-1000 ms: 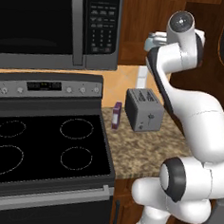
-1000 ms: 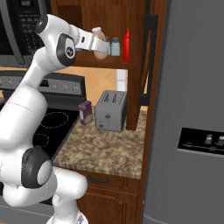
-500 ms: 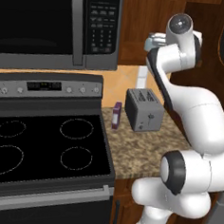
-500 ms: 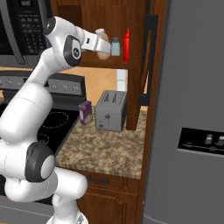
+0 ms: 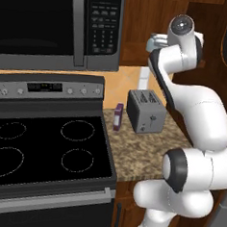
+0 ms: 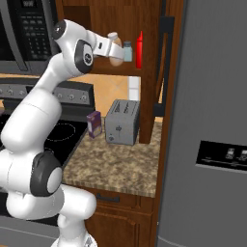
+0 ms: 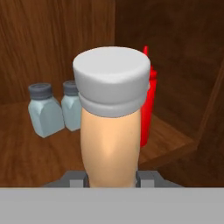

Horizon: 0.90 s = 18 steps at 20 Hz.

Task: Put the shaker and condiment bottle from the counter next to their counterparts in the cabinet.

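We see our hand [image 7: 110, 177] clamped on the tan bottle [image 7: 111, 144] with its pale cap, held up at the cabinet [image 7: 52, 39] shelf before two blue-grey shakers [image 7: 43, 111] and the red bottle [image 7: 148, 109].

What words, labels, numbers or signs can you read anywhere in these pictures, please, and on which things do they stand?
No text can be read.
Microwave keypad and display: markings too small and blurred to read.
Stove control panel display: blurred, unreadable.
Fridge dispenser panel: small icons, unreadable.
Purple box: no legible print.
Condiment bottle, held in the gripper: plain, no label.
Two shakers and red bottle in the cabinet: plain.
Toaster: no marking.
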{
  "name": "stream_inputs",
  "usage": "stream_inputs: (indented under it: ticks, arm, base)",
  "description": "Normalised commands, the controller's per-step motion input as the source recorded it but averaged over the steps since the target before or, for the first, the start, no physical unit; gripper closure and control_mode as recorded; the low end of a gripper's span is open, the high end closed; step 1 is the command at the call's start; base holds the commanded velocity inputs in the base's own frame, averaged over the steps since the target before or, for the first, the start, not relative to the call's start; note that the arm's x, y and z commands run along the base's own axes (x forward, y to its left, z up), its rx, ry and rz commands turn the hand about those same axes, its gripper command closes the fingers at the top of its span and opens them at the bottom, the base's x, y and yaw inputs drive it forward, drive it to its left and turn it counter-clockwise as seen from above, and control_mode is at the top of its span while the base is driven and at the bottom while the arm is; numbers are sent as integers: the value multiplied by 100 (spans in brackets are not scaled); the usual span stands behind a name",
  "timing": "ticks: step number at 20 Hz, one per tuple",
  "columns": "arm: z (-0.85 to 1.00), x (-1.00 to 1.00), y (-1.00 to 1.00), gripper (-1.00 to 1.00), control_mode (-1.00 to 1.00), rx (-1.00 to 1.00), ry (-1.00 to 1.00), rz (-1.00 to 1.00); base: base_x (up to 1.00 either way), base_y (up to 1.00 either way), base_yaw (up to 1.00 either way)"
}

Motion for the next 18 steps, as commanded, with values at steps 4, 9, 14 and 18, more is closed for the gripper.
stream_inputs:
  ticks: [4,9,14,18]
  arm:
    - [-1,18,0,100,-100,0,0,0]
    - [-2,15,0,100,-100,0,0,0]
    - [-3,10,-2,100,-100,0,0,-2]
    - [-4,8,-1,100,-100,0,0,-6]
  base:
    - [0,0,0]
    - [0,0,0]
    - [0,0,0]
    - [0,0,0]
